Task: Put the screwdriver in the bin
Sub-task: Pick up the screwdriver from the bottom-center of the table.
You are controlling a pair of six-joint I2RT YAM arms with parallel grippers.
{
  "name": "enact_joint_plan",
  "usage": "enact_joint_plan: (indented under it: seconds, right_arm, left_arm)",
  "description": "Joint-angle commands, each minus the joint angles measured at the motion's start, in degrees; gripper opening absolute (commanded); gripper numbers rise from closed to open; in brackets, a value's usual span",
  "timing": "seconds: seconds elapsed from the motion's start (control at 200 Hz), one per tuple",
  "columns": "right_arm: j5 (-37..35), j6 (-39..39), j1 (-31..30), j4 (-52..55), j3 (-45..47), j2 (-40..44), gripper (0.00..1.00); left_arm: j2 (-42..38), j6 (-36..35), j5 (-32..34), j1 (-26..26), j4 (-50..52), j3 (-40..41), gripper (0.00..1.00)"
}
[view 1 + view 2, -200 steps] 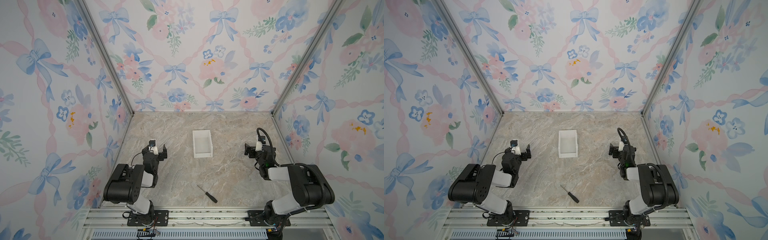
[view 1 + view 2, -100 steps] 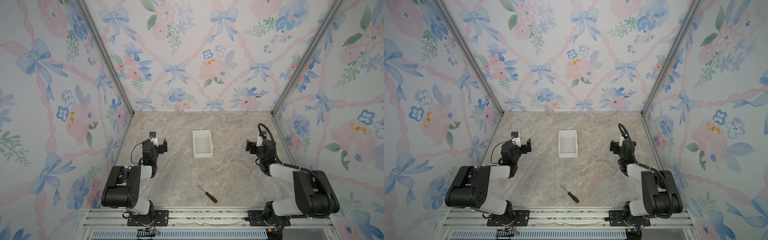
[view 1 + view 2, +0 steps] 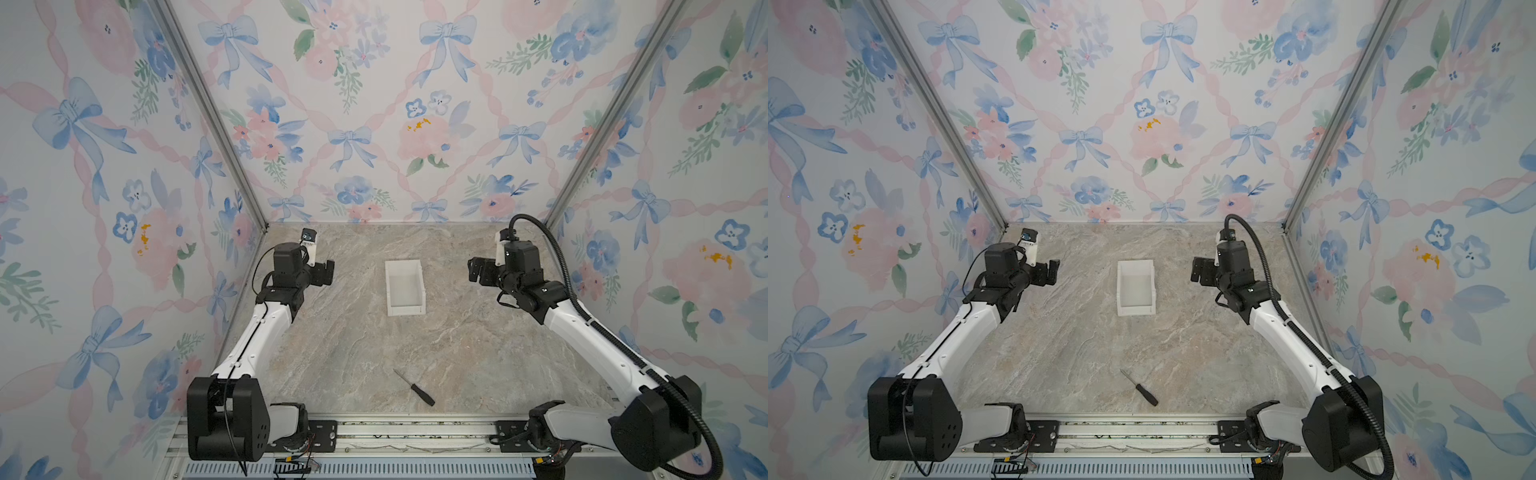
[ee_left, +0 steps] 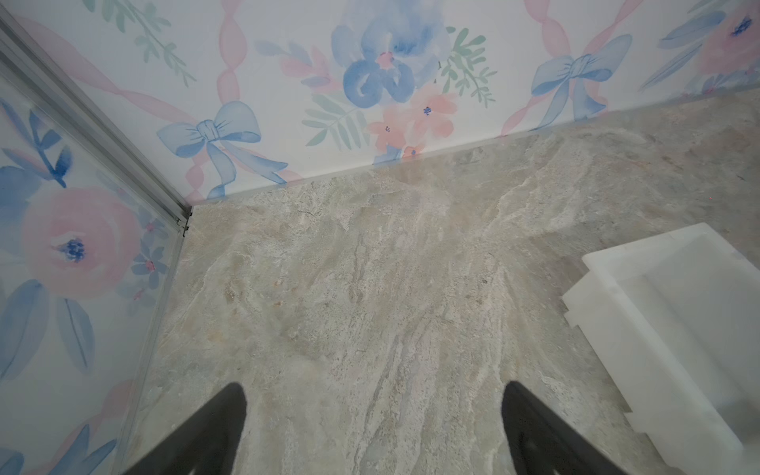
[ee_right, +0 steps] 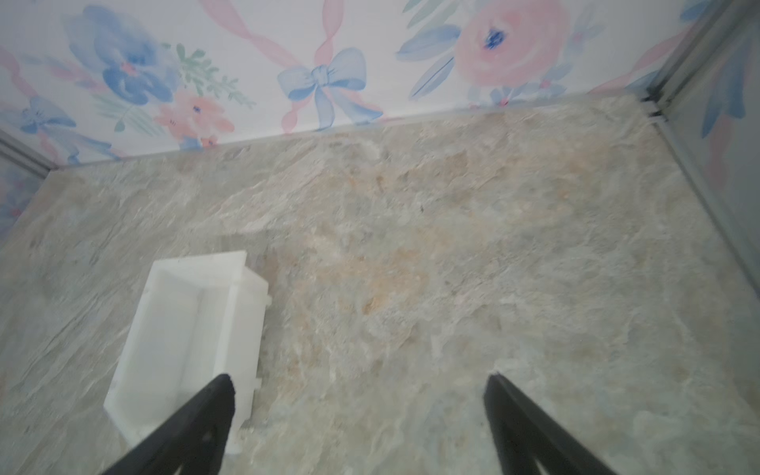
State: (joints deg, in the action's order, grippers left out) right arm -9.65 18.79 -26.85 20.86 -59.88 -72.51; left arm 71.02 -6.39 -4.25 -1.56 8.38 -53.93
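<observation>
1. In both top views I am seeing the screwdriver [image 3: 414, 387] lying flat on the bench [image 3: 353, 340] close to the front rail. Its handle is pointing toward the front and the robot's right. It is lying well apart from the bin [image 3: 405, 309], which is sitting empty further back, at the middle. My worry: the tool is so slim and low that closing jaws may end up scraping the bench or rolling it away, and a pinch on the thin shaft may let it swing. The left gripper [image 3: 324, 272] and the right gripper [image 3: 478, 270] are hanging on either side of the bin. The screwdriver is lying nearer the arm bases than either one, so whichever arm goes for it will be folding back toward itself.
2. In the left wrist view the left gripper is standing wide open and holding nothing. Bare bench is showing between its jaws, with a corner of the bin off to the side. The screwdriver is not showing, so this camera is giving me no guidance yet.
3. In the right wrist view, which is smeared, the right gripper is also standing wide open and empty. The bin is showing partly behind it, and the screwdriver is again not showing. A careless swing risks knocking that light bin and shifting my drop target.
</observation>
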Motion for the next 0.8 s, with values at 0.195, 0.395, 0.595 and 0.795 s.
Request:
enact_joint_plan:
  seconds: [0.195, 0.395, 0.595, 0.795]
  right_arm:
    - [-3.4, 11.6, -32.1, 14.4, 8.3, 4.5, 0.92]
    - [-0.5, 15.3, -40.7, 14.2, 12.7, 2.0, 0.79]
    - [3.7, 16.6, -43.7, 9.7, 14.7, -3.5, 0.69]
    - [4.8, 18.7, -46.0, 9.0, 12.2, -11.9, 0.62]
  left_arm:
    - [-11.0, -5.5, -6.2, -3.3, 21.6, 0.6, 0.98]
    - [-11.6, -5.2, -6.5, -6.4, 26.4, -2.6, 0.98]
    - [-10.1, -6.2, -10.1, -6.8, 29.8, -4.5, 0.98]
    - [-8.5, -5.7, -10.8, -7.2, 29.8, -5.0, 0.98]
